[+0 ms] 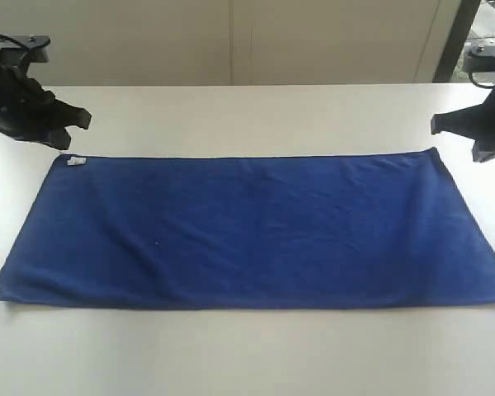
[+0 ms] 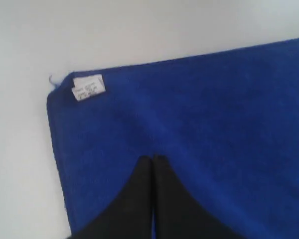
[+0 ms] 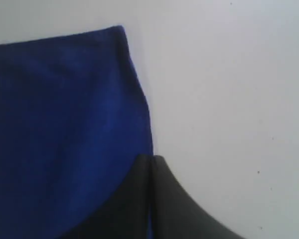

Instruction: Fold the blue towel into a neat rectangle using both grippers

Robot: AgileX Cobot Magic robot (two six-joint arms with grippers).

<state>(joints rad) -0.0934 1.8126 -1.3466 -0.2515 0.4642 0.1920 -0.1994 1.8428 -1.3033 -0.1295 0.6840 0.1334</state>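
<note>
Nearest the camera, the long near edge of the blue towel (image 1: 256, 231) is recorded lying flat along the front of the white table (image 1: 247, 355). The cloth is spread as one long, fairly smooth rectangle across the middle of the table, with its far edge straight; whether it is a single layer or already doubled cannot be told. A small white label (image 1: 76, 161) is noted at the far left corner. The left gripper (image 1: 81, 119) is positioned just beyond that corner and appears clear of the cloth in the exterior view. In its wrist view its fingers (image 2: 134, 199) are pressed together with nothing between them, the tips poised over the cloth a little inside the labelled corner. The right gripper (image 1: 437, 125) is positioned just off the far right corner. Its fingers (image 3: 129, 199) are likewise closed and empty, the tips over the towel's short side edge. No contact with the towel is evident on either side. The step in hand is judged to be the closing of the empty jaws near the two far corners, with no fold at this stage begun. For the next move, both pairs of jaws would need to be opened, lowered onto the corners and closed on the hem. The far edge would then be carried evenly to the near edge so that the corners are matched.
</note>
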